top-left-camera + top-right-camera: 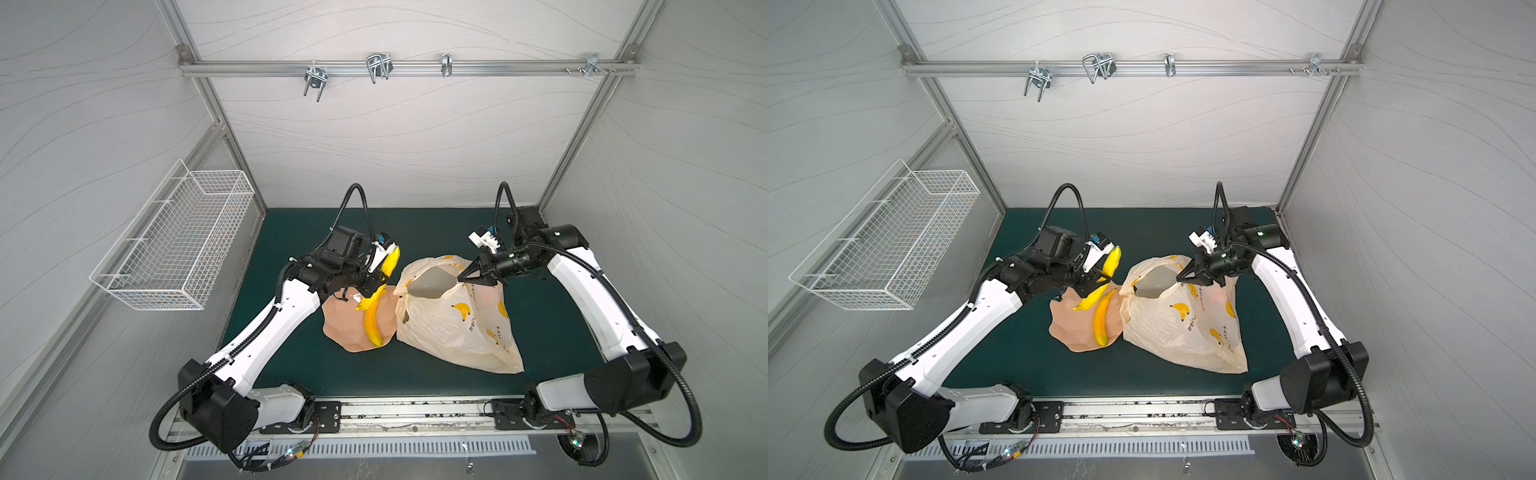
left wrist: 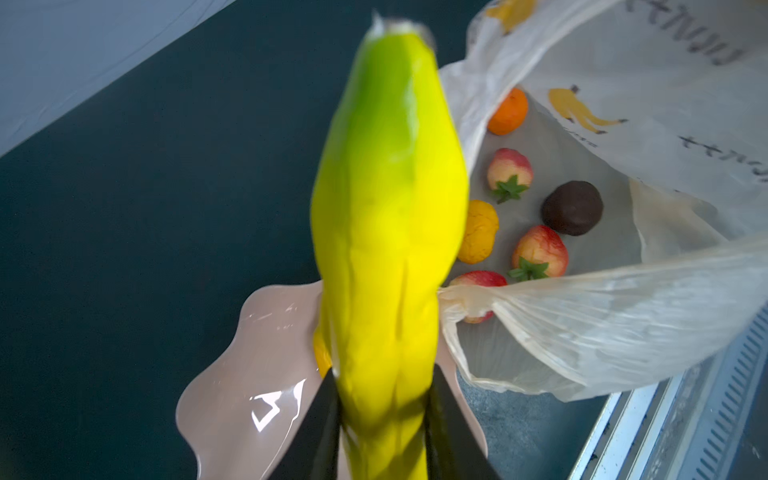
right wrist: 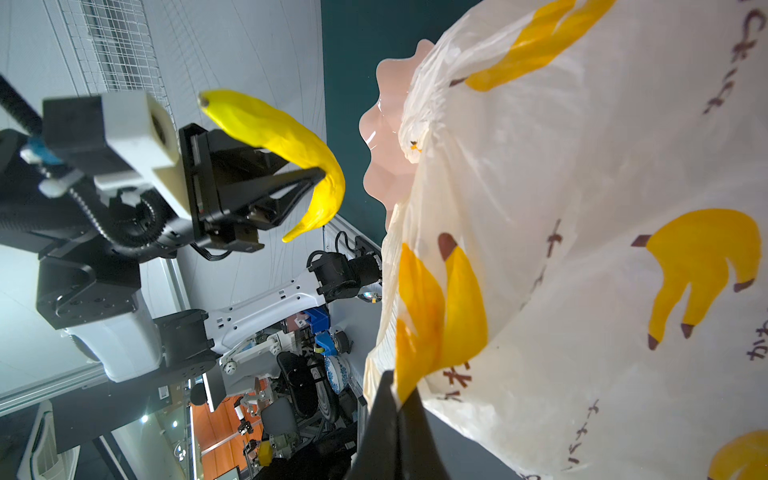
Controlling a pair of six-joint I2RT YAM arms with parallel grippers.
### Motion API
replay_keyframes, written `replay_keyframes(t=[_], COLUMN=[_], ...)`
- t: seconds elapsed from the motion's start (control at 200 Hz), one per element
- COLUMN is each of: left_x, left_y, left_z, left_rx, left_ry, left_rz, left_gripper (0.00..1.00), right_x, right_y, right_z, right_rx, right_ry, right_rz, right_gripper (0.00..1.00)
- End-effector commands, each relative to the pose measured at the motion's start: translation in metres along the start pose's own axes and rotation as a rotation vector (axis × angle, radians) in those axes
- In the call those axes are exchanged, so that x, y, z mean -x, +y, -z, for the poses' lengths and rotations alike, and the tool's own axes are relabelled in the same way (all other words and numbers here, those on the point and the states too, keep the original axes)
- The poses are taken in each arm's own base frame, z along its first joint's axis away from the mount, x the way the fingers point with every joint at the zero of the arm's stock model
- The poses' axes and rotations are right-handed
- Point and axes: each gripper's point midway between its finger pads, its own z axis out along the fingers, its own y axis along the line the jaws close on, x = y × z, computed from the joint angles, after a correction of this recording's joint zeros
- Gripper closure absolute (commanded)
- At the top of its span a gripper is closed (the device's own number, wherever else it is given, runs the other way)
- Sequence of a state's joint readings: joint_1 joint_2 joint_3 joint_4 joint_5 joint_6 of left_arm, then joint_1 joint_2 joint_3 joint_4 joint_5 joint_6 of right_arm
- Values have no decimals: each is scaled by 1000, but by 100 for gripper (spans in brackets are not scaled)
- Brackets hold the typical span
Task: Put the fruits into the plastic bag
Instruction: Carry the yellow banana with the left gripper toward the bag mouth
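Mouth of plastic bag [image 1: 457,332] open, free from above; right gripper [image 1: 459,277] at rim; plate [image 1: 340,324] just beside.

**Green mat carries two things**

A dark green mat [image 1: 291,374] covers the tabletop. Just off its centre toward 9 o'clock lies a pink scalloped plate [image 1: 340,328]. Toward 4 o'clock rests the plastic bag [image 1: 457,336], its edge meeting the plate's 3 o'clock rim.

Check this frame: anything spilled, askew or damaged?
Nothing stands out. The left claw grips a banana above the pink plate, a second banana lies on the plate, and the right claw pinches open the plastic bag, smaller fruits lying inside. Nothing spilled or torn.
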State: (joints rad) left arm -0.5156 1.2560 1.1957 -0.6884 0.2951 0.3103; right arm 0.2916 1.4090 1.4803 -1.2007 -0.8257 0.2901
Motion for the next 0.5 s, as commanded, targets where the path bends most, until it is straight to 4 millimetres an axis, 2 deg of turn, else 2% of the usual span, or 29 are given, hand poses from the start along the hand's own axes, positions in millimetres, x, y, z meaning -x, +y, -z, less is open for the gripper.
replay_keyframes(t=[0.0, 0.28, 0.495], left_x=[14, 17, 10], left_y=[-21, -21, -21], left_z=[2, -13, -29], left_rx=[-52, -6, -14], left_ry=[-86, -65, 9], left_rz=[-193, -321, -410], left_gripper=[91, 92, 94], right_x=[-2, -3, -4], right_y=[1, 2, 2], right_z=[3, 2, 2], right_rx=[5, 15, 14], right_ry=[16, 23, 27], right_rz=[-3, -6, -9], right_gripper=[100, 100, 100])
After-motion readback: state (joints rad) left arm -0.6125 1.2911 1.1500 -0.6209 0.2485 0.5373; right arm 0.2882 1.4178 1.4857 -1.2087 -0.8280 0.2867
